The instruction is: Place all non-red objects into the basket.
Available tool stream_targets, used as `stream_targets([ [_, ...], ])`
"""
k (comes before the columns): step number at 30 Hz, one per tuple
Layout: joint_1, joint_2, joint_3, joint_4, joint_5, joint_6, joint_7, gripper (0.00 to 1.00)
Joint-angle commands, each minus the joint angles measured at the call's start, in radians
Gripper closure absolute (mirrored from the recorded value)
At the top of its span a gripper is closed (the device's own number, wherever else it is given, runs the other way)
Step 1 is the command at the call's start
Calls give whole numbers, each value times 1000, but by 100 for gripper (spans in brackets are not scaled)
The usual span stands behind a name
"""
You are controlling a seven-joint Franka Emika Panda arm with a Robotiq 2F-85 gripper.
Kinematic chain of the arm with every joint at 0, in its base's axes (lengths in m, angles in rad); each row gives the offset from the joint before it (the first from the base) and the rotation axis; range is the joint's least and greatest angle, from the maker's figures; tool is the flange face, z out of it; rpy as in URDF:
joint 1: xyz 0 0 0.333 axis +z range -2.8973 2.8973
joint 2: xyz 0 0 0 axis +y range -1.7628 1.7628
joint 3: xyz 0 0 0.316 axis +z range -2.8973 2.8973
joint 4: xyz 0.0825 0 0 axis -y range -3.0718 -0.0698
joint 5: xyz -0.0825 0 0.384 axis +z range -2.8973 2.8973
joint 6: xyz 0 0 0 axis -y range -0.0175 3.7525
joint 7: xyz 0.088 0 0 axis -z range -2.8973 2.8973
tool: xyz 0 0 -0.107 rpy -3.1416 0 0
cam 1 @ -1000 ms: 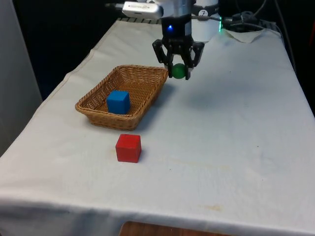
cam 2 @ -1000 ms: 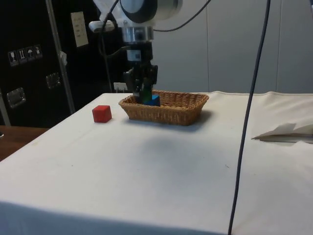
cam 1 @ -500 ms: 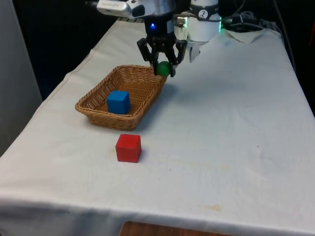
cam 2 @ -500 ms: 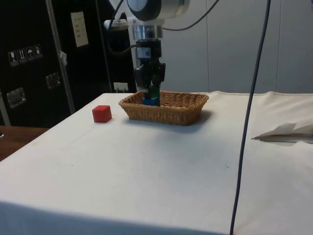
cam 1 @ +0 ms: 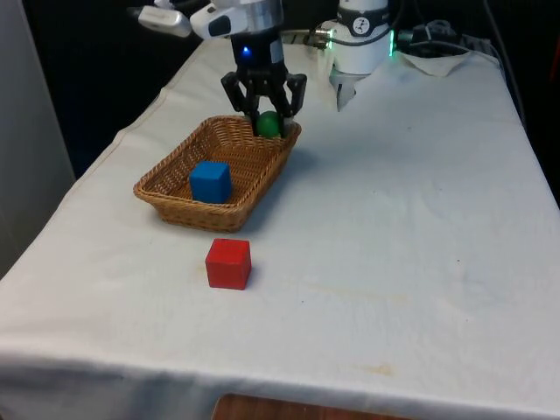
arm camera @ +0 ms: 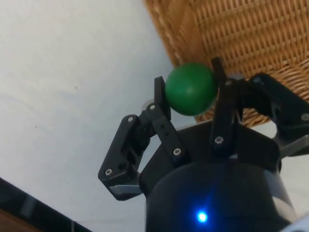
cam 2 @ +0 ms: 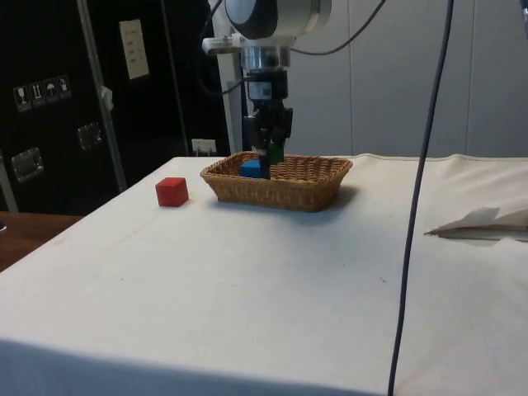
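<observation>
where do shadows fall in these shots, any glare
Front view: the basket and red cube cast soft shadows toward that view's right. Side view: a shadow lies beside the basket on the cloth. Wrist view: the green ball is evenly lit, no glare.

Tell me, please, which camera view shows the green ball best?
The wrist view: the green ball sits large and unobstructed between the tool's fingers. The front view shows it small above the basket's far rim; the side view shows a mere sliver.

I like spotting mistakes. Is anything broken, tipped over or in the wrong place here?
Nothing stands out. The basket sits flat with the blue cube inside, the red cube rests on the cloth, and the tool holds the green ball over the basket's far rim.
</observation>
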Motion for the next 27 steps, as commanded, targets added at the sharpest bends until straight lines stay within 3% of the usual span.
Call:
stream_targets([
  [1,-9,9,5,3,16,8,-21,100],
  [2,-1,5,-2,1,2,1,-7,100],
  [3,-11,15,3,4,19,9,-28,100],
  [5,-14,35,-4,9,27,14,-50,100],
  [11,-19,80,-32,28,36,21,-95,100],
  [12,-9,82,-40,27,30,18,-86,100],
  [13,-19,86,-38,31,38,22,-102,100],
  [19,-23,112,-63,38,41,28,-137,100],
  [20,-23,116,-66,36,43,31,-144,100],
  [21,-15,117,-76,37,33,19,-135,100],
  [22,-24,123,-71,34,47,37,-155,100],
  [27,-27,155,-70,15,91,77,-198,100],
])
